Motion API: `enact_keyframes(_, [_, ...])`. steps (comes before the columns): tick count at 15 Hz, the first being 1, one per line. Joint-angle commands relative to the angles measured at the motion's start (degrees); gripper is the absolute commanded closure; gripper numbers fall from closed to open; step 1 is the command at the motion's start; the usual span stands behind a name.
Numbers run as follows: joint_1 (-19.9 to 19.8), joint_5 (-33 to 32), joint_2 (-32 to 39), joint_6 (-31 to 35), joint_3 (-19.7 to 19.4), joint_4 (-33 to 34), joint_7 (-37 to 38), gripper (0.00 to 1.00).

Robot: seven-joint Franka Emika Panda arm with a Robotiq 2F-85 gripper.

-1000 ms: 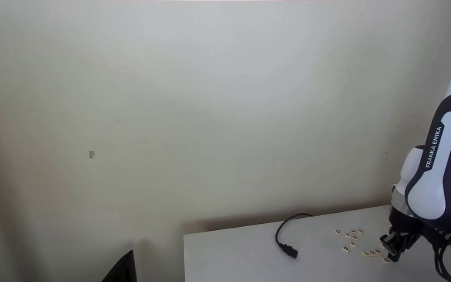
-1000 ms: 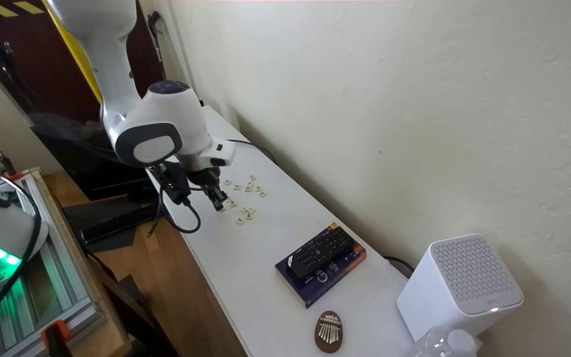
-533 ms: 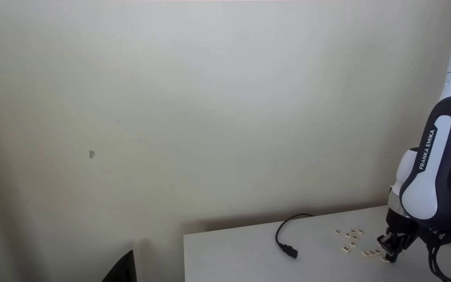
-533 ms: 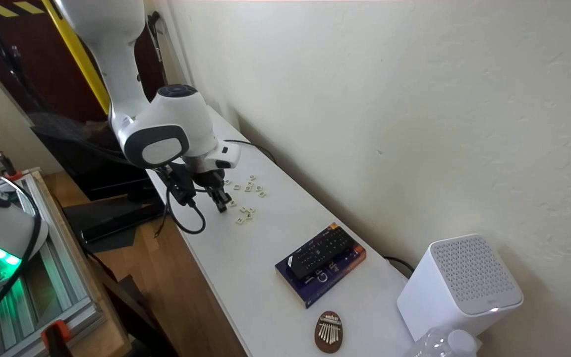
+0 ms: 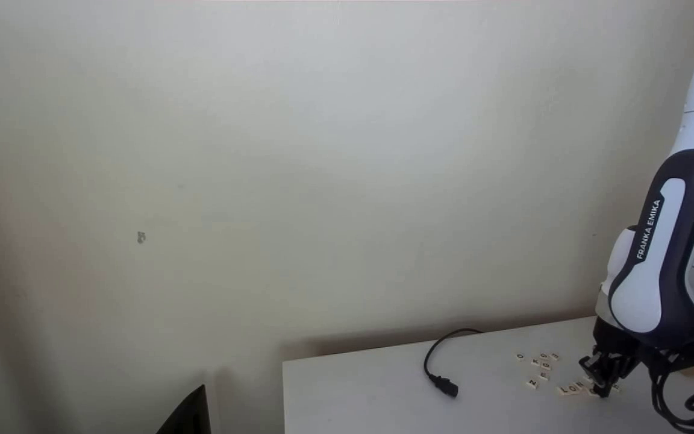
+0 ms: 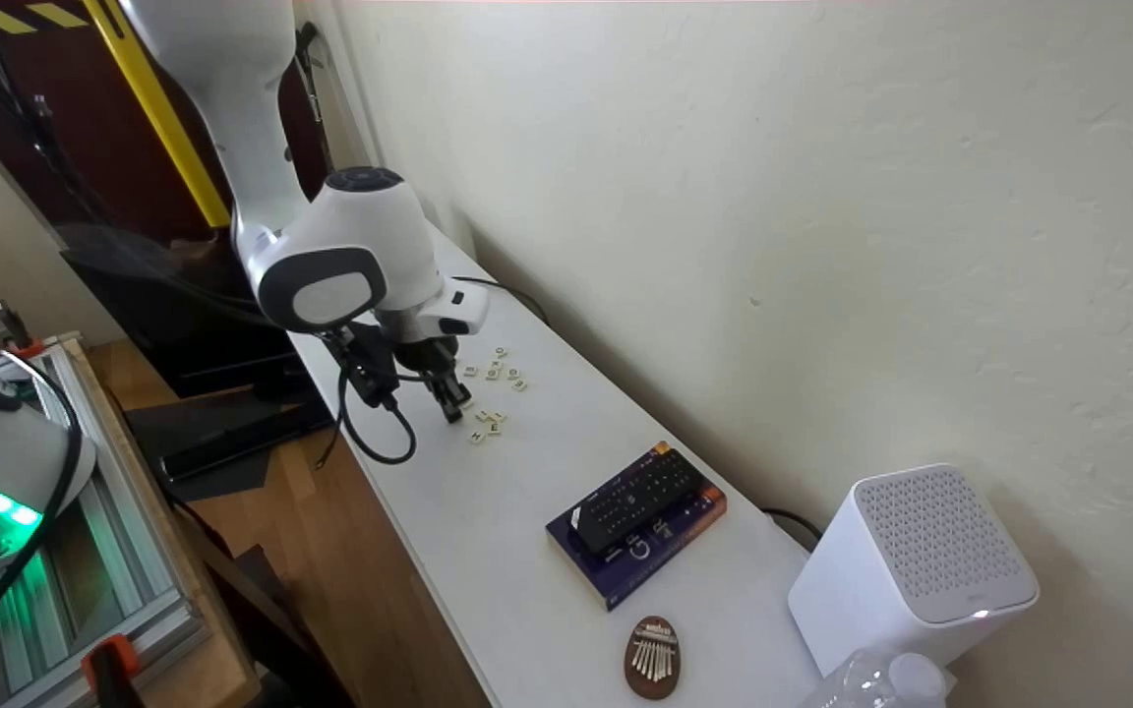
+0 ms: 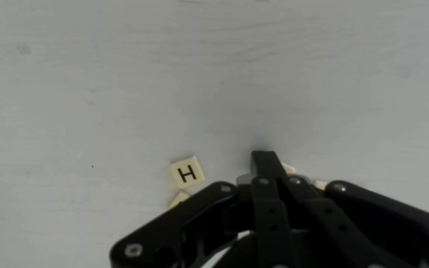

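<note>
While the black hand (image 7: 268, 160) is pointing down between the two long edges of the white surface (image 6: 488, 531), its fingers are standing together, around what, if anything, I cannot tell. One cream square tile (image 7: 289, 169) is peeking from behind them; a second tile (image 7: 187, 172) nearby is showing "H". The white-and-black arm (image 5: 660, 253) is bearing "FRANKA EMIKA".

The wall (image 5: 347, 120) is palest near upper centre, softly shadowed low down; the wrist view looks dull grey.
</note>
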Motion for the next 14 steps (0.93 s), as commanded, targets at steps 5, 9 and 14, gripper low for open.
enact_keyframes(5, [4.2, 2.0, 2.1, -1.3, -4.0, 2.3, 0.5, 1.0])
enact_keyframes(9, [4.9, 1.9, 2.8, -0.8, -4.5, 3.2, 0.3, 1.0])
enact_keyframes(14, [5.6, 1.6, 3.4, -1.1, -4.8, 4.4, 0.0, 1.0])
